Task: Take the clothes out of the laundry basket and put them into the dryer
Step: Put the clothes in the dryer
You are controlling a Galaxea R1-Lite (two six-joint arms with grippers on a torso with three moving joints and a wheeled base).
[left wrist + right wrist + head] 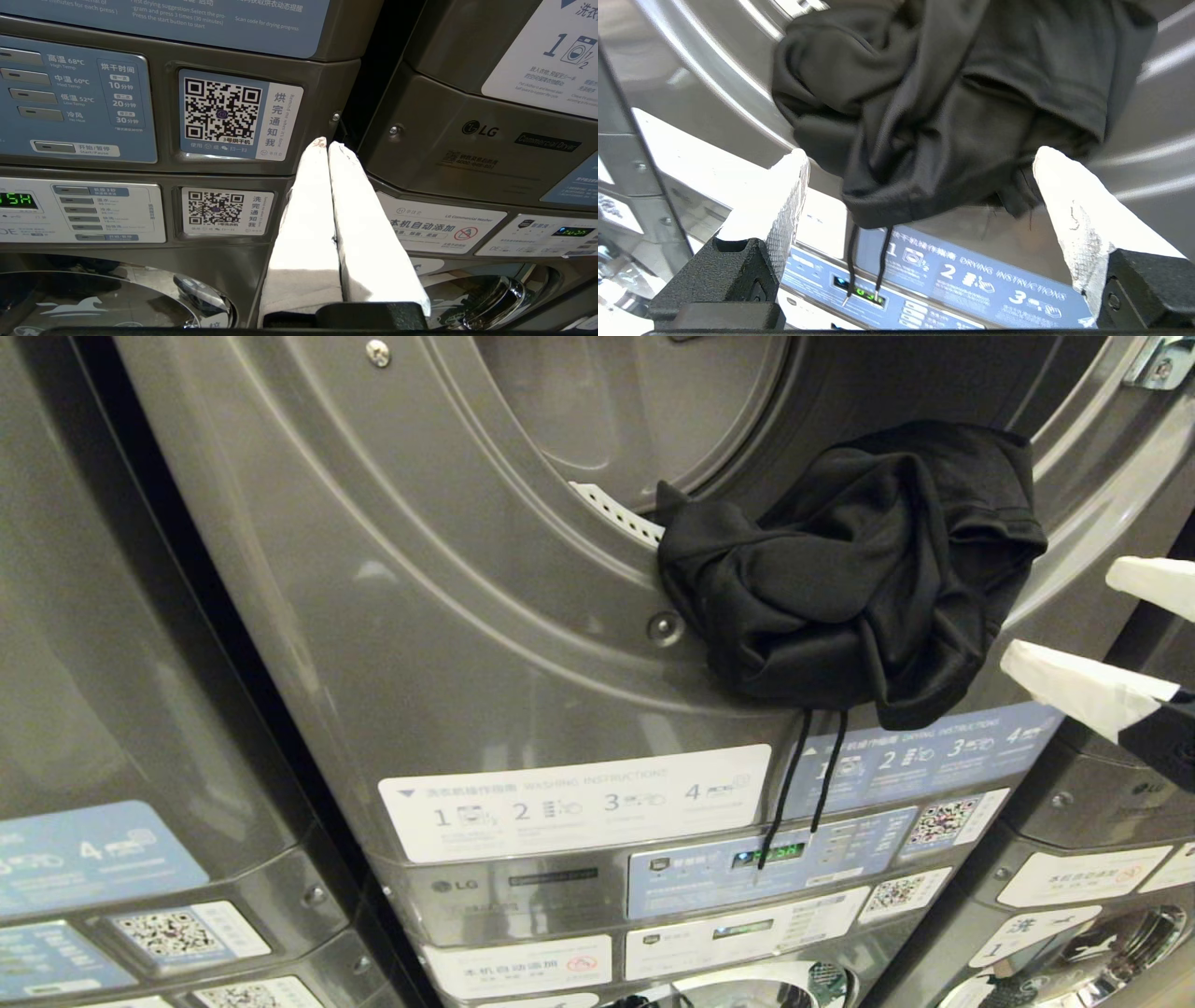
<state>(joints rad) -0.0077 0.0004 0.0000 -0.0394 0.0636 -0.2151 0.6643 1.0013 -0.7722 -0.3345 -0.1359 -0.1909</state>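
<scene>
- Head view shows you the black garment (854, 569) bunched on the lower lip of the dryer (420, 616) opening, half in, half spilling over the front panel.
- Your right gripper (1088, 635) sits just beside it at the right edge, jaws spread wide and gripping nothing.
- Right wrist view confirms it: cloth between the two fingers (784, 186), neither visibly touching.
- Your left gripper (327, 144) is parked low by the control panels, fingers pressed together, empty.
- Progress, by my read: delivered but not properly loaded; it needs pushing deeper. The basket is out of sight.
- No clear long axis on that bundle; its drawstrings (803, 775) hang straight down over the instruction labels.
</scene>
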